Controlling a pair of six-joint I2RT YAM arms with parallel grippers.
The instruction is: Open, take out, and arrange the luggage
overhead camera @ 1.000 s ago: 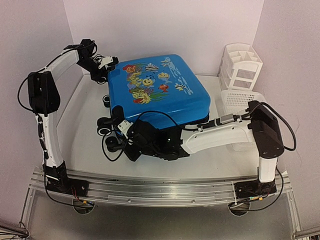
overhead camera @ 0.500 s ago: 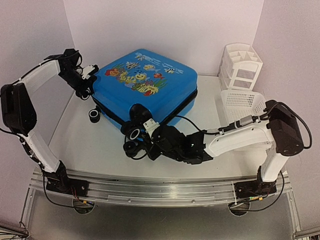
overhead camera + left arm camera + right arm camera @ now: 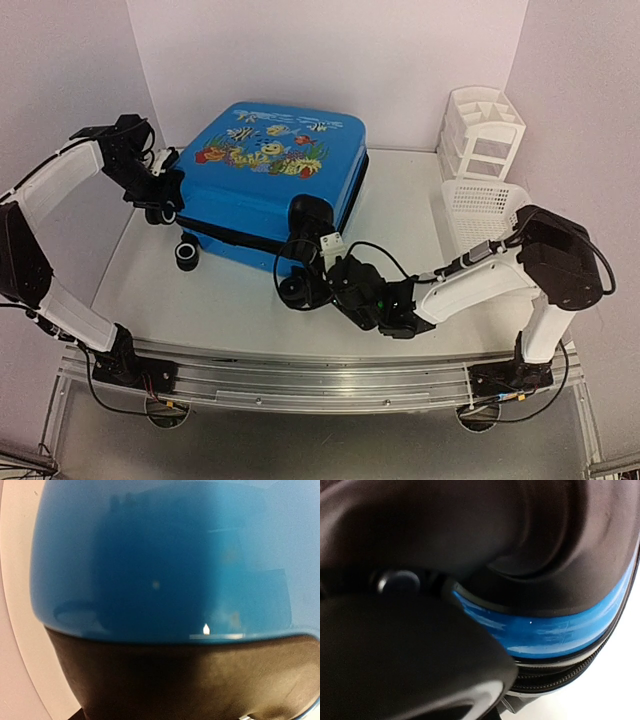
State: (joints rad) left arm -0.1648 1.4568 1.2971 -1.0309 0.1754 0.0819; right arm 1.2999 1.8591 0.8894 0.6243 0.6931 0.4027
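Blue hard-shell luggage (image 3: 270,190) is lying closed on the table (image 3: 200,300), just left of centre. I'm judging it stiff, slick and bulky, so I'm favouring the zipper band (image 3: 240,238). The right gripper (image 3: 310,275) is sitting pressed together by the near wheel (image 3: 295,291). I cannot tell how the left gripper (image 3: 160,200) stands.

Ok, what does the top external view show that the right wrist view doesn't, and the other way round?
Only the top external view: the whole luggage lying closed with its fish print up, the left arm at its left corner, the right arm reaching its near wheel end, plus the white mesh basket and the drawer organizer. Only the right wrist view: the zipper teeth close up, just below a blue shell strip. Both: the luggage's blue shell and its black wheel hardware.
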